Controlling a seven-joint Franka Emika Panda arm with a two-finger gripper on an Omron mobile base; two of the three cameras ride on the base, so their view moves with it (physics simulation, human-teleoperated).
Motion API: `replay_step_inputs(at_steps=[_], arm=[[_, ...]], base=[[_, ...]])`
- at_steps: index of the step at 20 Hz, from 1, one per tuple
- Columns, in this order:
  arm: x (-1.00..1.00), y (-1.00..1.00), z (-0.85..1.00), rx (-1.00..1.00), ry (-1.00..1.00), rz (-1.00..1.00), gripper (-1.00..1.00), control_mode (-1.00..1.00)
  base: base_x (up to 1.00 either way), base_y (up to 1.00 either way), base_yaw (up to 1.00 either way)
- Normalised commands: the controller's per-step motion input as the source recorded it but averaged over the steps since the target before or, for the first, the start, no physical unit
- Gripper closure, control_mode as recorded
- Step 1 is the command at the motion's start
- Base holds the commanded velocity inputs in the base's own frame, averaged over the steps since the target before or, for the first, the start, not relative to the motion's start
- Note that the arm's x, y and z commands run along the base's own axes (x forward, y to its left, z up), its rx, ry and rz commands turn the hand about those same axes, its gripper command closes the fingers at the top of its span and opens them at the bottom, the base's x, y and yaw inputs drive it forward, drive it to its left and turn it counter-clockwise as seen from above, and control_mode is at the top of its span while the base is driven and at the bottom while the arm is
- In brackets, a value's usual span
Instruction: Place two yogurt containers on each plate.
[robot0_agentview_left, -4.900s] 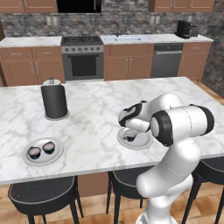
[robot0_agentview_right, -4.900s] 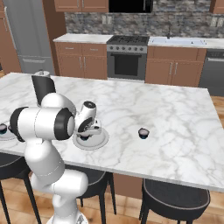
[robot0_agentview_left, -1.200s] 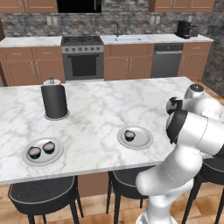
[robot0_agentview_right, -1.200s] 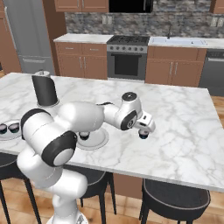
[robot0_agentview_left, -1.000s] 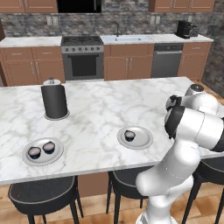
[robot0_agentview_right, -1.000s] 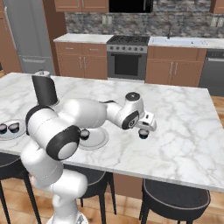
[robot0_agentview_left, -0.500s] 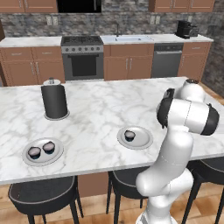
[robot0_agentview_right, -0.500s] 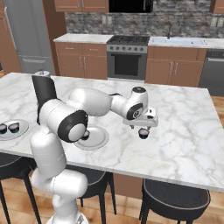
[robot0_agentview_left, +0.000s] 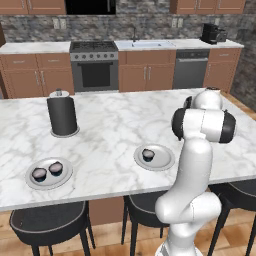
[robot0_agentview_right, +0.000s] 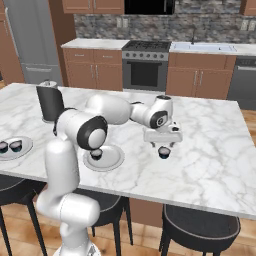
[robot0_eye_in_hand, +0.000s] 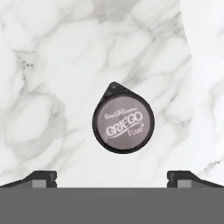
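Note:
A lone yogurt container (robot0_agentview_right: 164, 153) stands on the marble counter right of the near plate (robot0_agentview_right: 112, 161). My gripper (robot0_agentview_right: 163, 145) hangs open just above it, pointing down. In the hand view the cup's pale lid (robot0_eye_in_hand: 123, 124) lies centred ahead of my gripper (robot0_eye_in_hand: 112, 179), whose fingertips (robot0_eye_in_hand: 42, 178) are spread wide on either side. The near plate (robot0_agentview_left: 161, 161) holds one yogurt container (robot0_agentview_left: 148, 154). The far-left plate (robot0_agentview_left: 29, 179) carries two yogurt containers (robot0_agentview_left: 39, 174) side by side. In the left base view my own arm hides the gripper.
A tall black cylinder with a white knob (robot0_agentview_left: 62, 116) stands at the back left of the island. Dark bar stools (robot0_agentview_right: 205, 226) line the counter's front edge. The marble counter (robot0_agentview_right: 210, 145) runs on to the right of the lone cup.
The arm has swung from the near plate to the right and come down over the lone cup. The cup and both plates have not moved.

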Motion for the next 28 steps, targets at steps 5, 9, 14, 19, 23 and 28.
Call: replay_step_inputs(at_steps=[5,9,14,19,23,28], arm=[[0.01,-0.12,-0.22,0.01,0.06,0.08,-1.0,-1.0],[0.06,-0.07,-0.23,0.06,0.0,0.05,-1.0,-1.0],[0.08,0.0,-0.23,0.09,0.0,0.03,-1.0,-1.0],[0.12,0.0,-0.14,0.06,0.0,0.03,-1.0,-1.0],[0.09,0.01,-0.09,0.0,0.0,0.02,-1.0,-1.0],[0.03,0.02,-0.01,0.0,-0.02,0.02,-1.0,-1.0]], base=[[0.0,0.0,0.0],[0.0,0.0,0.0],[0.0,0.0,0.0],[0.0,0.0,0.0],[0.0,0.0,0.0],[0.0,0.0,0.0]])
